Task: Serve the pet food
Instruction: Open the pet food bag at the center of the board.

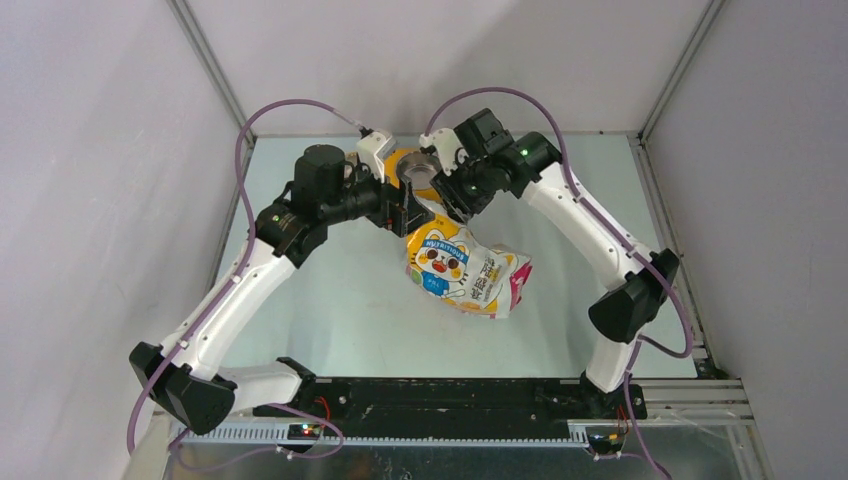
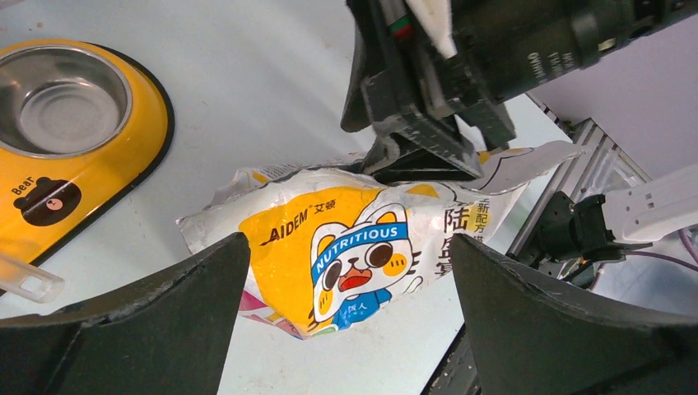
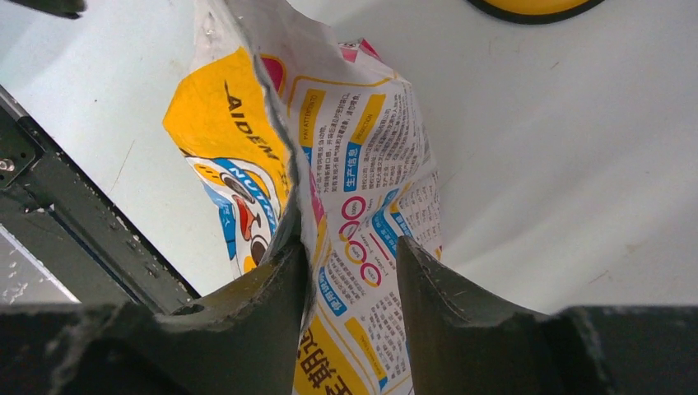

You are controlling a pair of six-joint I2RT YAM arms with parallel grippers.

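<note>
No kibble shows; it is hidden inside the glossy yellow-white-pink cat bag point(image 1: 465, 268), which hangs tilted over the table's middle. My right gripper point(image 1: 452, 205) is part open around the bag's top edge. In the right wrist view the fingers point(image 3: 352, 245) stand on either side of the crumpled bag point(image 3: 362, 148). My left gripper point(image 1: 408, 215) is open and empty just left of the bag's top. In the left wrist view its fingers point(image 2: 350, 243) are wide apart above the bag point(image 2: 346, 247), not touching it. The right gripper point(image 2: 420, 156) shows there on the bag's top edge.
The yellow oval feeder point(image 1: 408, 160) with a steel bowl sits behind both grippers; it also shows in the left wrist view point(image 2: 148, 123). The translucent scoop's handle point(image 2: 25, 280) lies beside it. The black base rail point(image 1: 440, 395) runs along the near edge.
</note>
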